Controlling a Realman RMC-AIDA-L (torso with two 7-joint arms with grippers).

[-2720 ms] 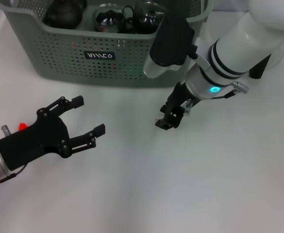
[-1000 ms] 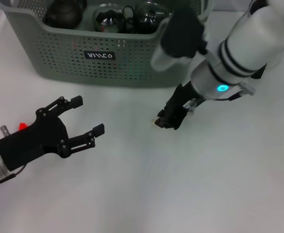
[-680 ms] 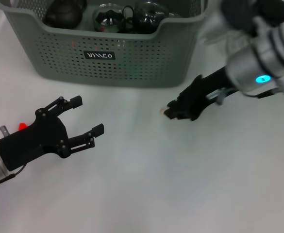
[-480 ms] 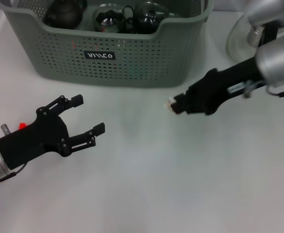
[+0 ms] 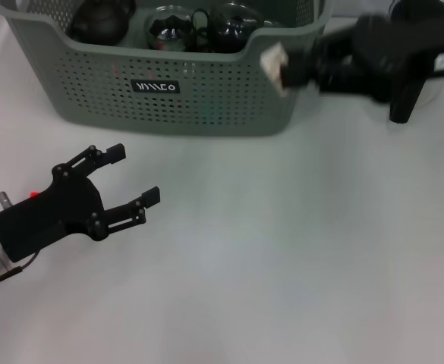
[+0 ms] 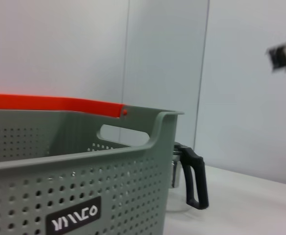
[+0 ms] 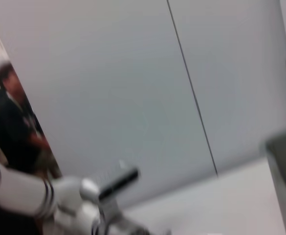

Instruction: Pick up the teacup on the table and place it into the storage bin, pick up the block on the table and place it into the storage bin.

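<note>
Since the earlier frames your right gripper (image 5: pixel 294 67) has risen from the table and swung up to the bin (image 5: pixel 206 98), carrying the block (image 5: pixel 273 64) with it. You now have the block clamped in that gripper, off the table, just outside the bin's near right corner and about level with its rim. It is not yet over the opening, so I judge the block's pick done and its drop still ahead; you likely need to carry it further over the rim before you let go.

Blur hides much of the block. It reads as a small pale piece, roughly as wide as it is long, so you cannot tell a long axis. Its free end sticks out of the gripper toward the bin.

Dark tea ware (image 5: pixel 172 26) already sits inside the bin; whether the teacup is among it you cannot tell, and no cup shows on the table (image 5: pixel 282 250).

Your left gripper (image 5: pixel 134 182) hangs spread wide and empty, in front of the bin and well apart from it. From the left wrist, a black-handled teapot (image 6: pixel 187 174) stands just beyond the bin's corner.
</note>
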